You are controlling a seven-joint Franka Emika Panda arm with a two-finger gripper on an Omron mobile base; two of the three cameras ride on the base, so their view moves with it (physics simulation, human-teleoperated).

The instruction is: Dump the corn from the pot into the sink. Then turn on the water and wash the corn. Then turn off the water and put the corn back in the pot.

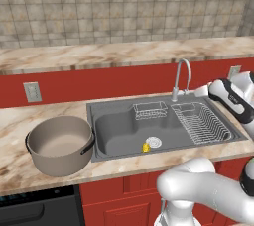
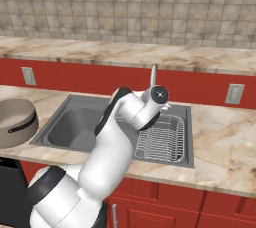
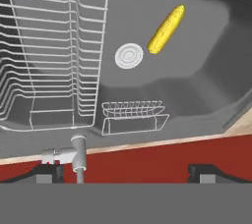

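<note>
- the corn [image 3: 166,30] lay on the floor of the left basin of the sink [image 1: 114,130], just beside the round silver drain [image 3: 129,55] but not on it; in the left base view it was a small yellow spot [image 1: 146,147] at the drain's near left edge.
- the pot [image 1: 59,145] stood upright on the marble counter [image 1: 15,121] to the left of the sink, close to the sink's rim, its beige inside showing (no corn could be seen in it).
- a wire dish rack [image 1: 201,122] filled the right basin, and a small wire basket [image 1: 150,110] sat at the back of the left basin, near the faucet [image 1: 181,78].
- the arm reached over the right side of the sink, its wrist up beside the faucet at the back wall; the hand looked down across both basins from the backsplash side.
- the gripper [image 3: 128,171] hung above the faucet's base, with the two dark finger tips [image 3: 47,173] set far apart at the bottom of the hand view, so the claw stood wide and held nothing.
- the faucet's handle and pipe [image 3: 74,155] sat just beside the left finger tip; whether they touched could not be told.
</note>
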